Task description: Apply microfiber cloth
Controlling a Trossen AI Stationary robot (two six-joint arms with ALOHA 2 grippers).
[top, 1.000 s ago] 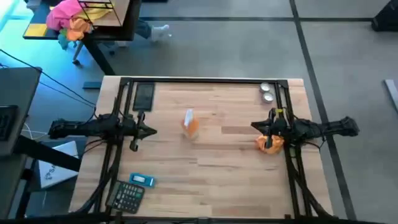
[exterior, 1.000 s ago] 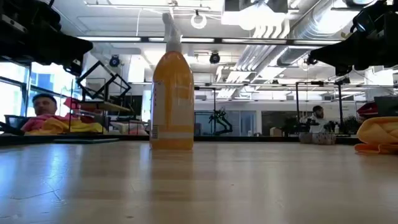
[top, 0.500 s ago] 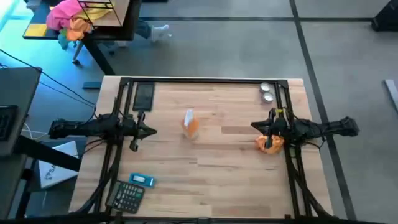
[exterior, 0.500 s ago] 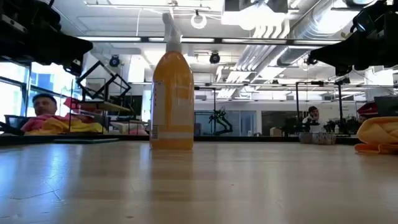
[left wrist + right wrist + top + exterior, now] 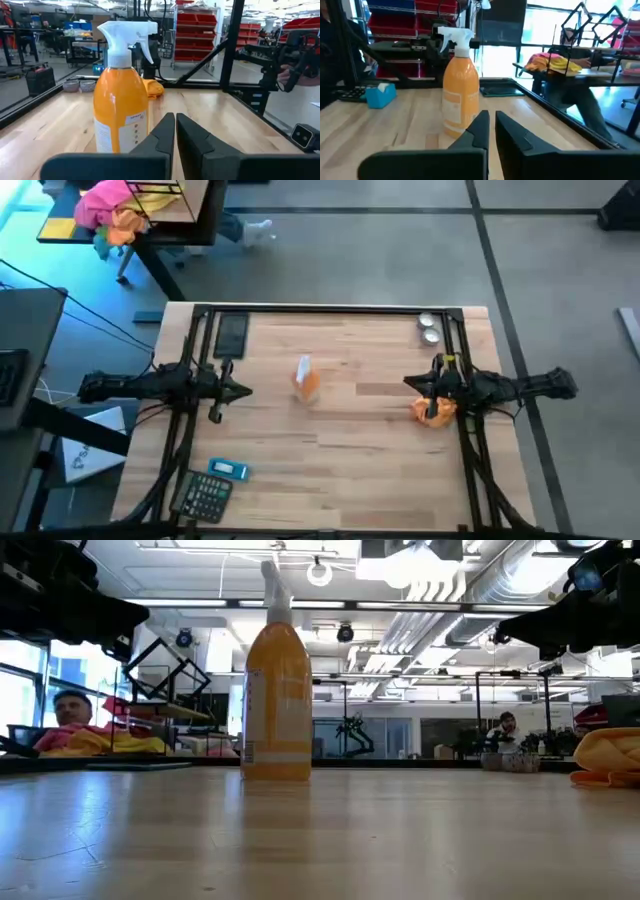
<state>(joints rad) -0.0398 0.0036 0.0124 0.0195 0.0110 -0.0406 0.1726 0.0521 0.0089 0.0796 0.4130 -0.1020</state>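
Orange microfiber cloth [image 5: 436, 410] sits bunched, well right of spray bottle [image 5: 306, 381], directly under right gripper [image 5: 418, 385]. You see nothing shifted over last second. Both grippers' fingers nearly closed, empty; left gripper [image 5: 243, 391] waits left of bottle. Your cloth pickup not begun.

Open wood across the middle of the table [image 5: 340, 440], broken only by the spray bottle [image 5: 306, 379] standing upright between the two arms, directly in line with both. Clear lanes on either side of it, toward the near edge and toward the far edge. Along the far edge: black phone [image 5: 231, 334] at the left corner, two small metal tins [image 5: 429, 329] at the right. Near left corner taken by a calculator [image 5: 204, 496] and a blue box [image 5: 228, 470]. Bunched microfiber cloth [image 5: 434, 409] under the right pincer [image 5: 412, 383]. Black frame rails [image 5: 330, 309] bordering the far edge and both sides, behind each arm.
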